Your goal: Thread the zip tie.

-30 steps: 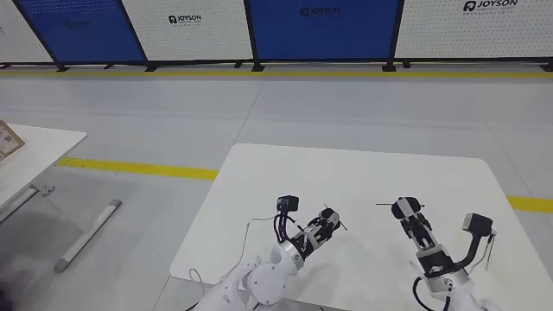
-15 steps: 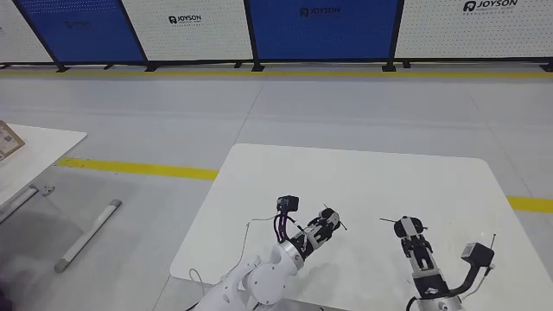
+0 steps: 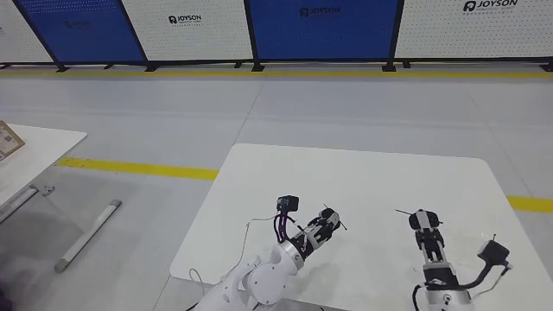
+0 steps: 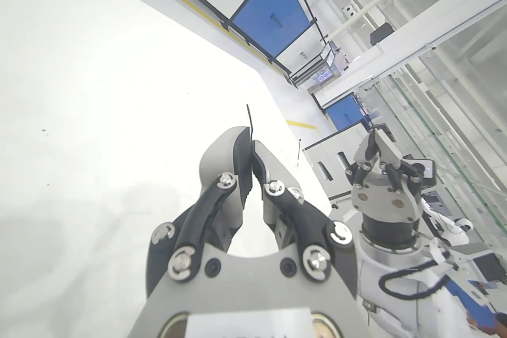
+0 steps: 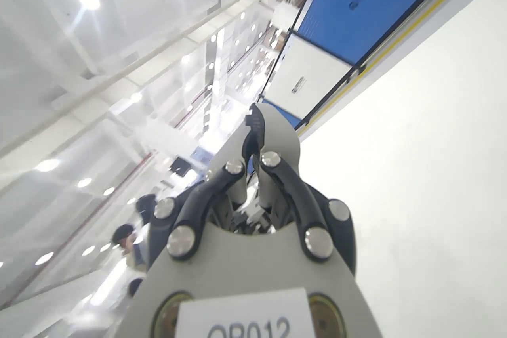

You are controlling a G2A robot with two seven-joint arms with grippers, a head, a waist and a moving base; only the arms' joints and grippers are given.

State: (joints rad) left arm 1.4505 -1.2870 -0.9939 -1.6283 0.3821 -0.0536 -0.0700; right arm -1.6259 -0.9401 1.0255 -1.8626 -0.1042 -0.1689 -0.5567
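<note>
zip tie, a thin black plastic strip (image 4: 249, 117), is pinched in the closed left gripper (image 4: 251, 142) above the white table (image 3: 363, 173), with a short tip protruding. it is judged light, springy and slippery, and best held near the tip. the right gripper (image 5: 253, 119), well apart, is clamped on a second black strip (image 4: 299, 153). blue and white partition panels (image 3: 320, 13) stand well behind and are judged no obstruction.

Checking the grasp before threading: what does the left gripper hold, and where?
A zip tie, its strap pinched in the left gripper; a short length sticks out.
</note>
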